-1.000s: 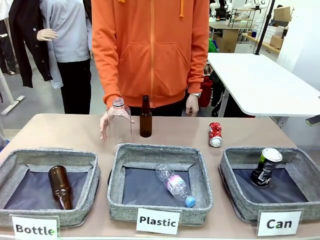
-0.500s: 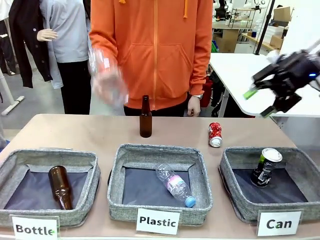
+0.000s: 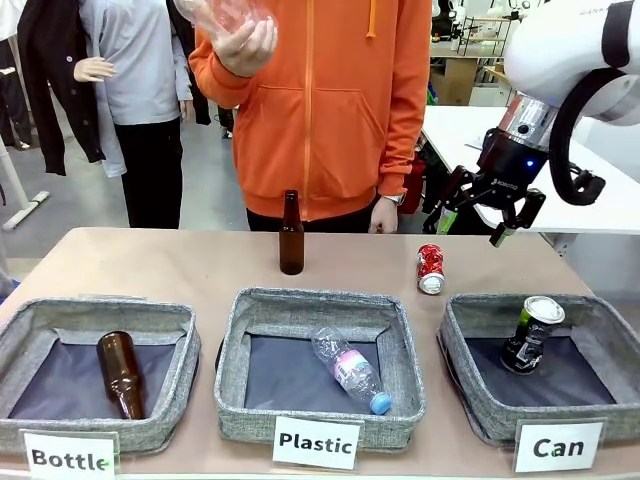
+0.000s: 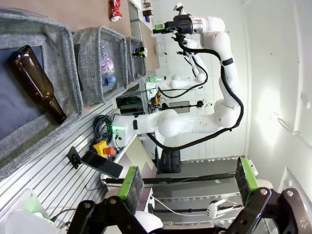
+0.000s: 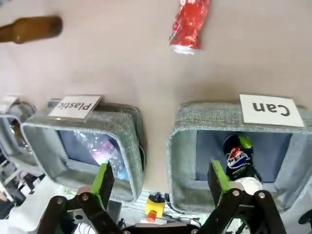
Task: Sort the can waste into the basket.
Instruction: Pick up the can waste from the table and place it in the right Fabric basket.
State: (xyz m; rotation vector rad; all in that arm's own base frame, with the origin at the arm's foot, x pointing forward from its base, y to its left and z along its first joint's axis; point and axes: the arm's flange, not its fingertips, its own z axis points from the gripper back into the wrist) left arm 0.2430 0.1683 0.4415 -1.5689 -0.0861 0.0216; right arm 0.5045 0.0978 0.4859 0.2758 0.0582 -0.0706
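Note:
The crushed red can (image 3: 430,269) lies on the table just behind the "Can" basket (image 3: 458,312). The black can (image 3: 530,334) with green marks leans inside that basket. My right gripper (image 3: 471,228) hangs open a little above and behind the red can, fingers pointing down. From the right wrist, the red can (image 5: 189,24) is at the top, the Can basket (image 5: 181,127) with the black can (image 5: 237,158) below, and the gripper (image 5: 160,183) is open and holding nothing. My left gripper (image 4: 188,178) is open off the table's side.
A brown bottle (image 3: 291,235) stands mid-table behind the "Plastic" basket (image 3: 232,345), which holds a clear bottle (image 3: 350,369). The "Bottle" basket (image 3: 182,345) holds a brown bottle (image 3: 120,372). The person in orange holds a clear bottle (image 3: 222,14) raised high.
My right arm has swung in from the right and come down to above the red can. The person lifted the clear bottle off the table and raised it high.

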